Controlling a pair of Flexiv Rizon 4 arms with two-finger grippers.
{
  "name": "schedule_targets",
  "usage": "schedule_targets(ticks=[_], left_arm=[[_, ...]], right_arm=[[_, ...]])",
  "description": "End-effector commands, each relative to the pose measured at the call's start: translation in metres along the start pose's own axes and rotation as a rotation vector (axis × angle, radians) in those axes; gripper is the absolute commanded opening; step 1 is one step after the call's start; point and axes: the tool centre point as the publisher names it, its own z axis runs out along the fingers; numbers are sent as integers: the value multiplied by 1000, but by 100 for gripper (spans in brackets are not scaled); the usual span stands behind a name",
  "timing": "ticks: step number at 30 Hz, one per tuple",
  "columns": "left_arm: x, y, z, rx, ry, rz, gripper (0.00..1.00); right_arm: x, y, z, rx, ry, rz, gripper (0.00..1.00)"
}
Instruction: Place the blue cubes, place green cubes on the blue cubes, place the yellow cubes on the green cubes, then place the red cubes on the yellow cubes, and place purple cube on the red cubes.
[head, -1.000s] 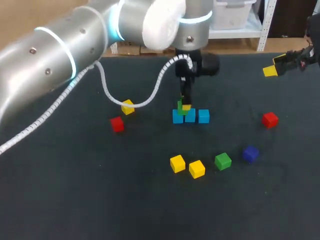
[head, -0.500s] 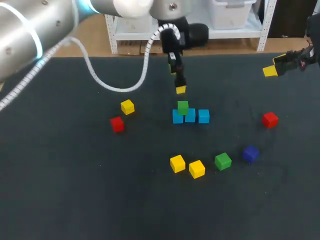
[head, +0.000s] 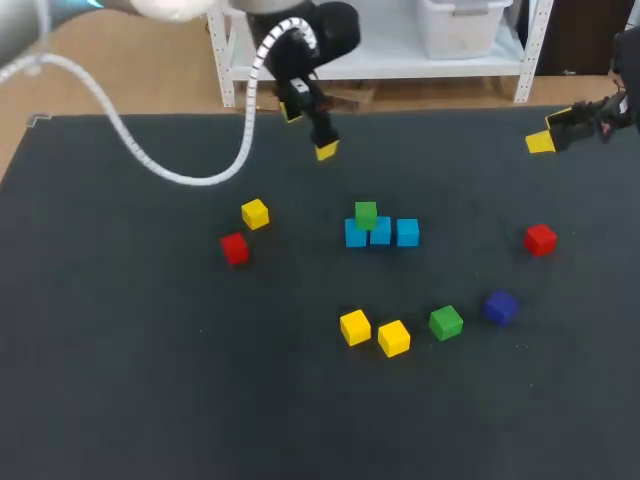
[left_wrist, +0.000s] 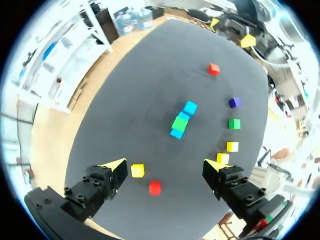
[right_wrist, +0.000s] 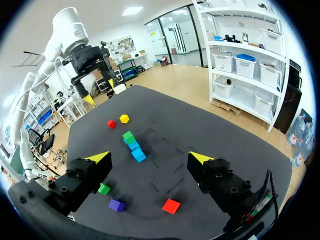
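Three blue cubes (head: 381, 233) stand in a row mid-table. One green cube (head: 366, 214) rests on the row's left end. My left gripper (head: 308, 131) hangs open and empty, high above the table's far side, left of the row. In the left wrist view the blue row (left_wrist: 189, 108) and its green cube (left_wrist: 179, 122) lie far ahead of the left gripper (left_wrist: 164, 169). My right gripper (head: 550, 130) is open at the far right edge and holds nothing (right_wrist: 149, 158). A second green cube (head: 446, 322), a purple cube (head: 500, 307) and two yellow cubes (head: 355, 327) (head: 393, 338) lie nearer the front.
A third yellow cube (head: 255, 213) and a red cube (head: 235, 248) sit left of the row. Another red cube (head: 540, 239) lies at the right. The left arm's white cable (head: 190, 178) loops above the far left of the dark table (head: 150, 380).
My left gripper opened and let go of the green cube on the blue row. It then rose and drew back toward the far left. The right arm has kept still.
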Motion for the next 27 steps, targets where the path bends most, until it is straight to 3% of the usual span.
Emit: schedule_targets(ticks=[1, 7, 18, 27], left_arm=[[49, -1, -8, -161, -310, -92, 100], [79, 4, -9, -240, -400, -266, 100], [122, 15, 3, -290, -551, -530, 100], [139, 20, 15, -333, -619, -601, 100]], right_arm=[[0, 0, 0, -1, -2, -2, 100], [0, 0, 0, -1, -2, -2, 100], [0, 0, 0, -1, -2, -2, 100], [0, 0, 0, -1, -2, -2, 100]])
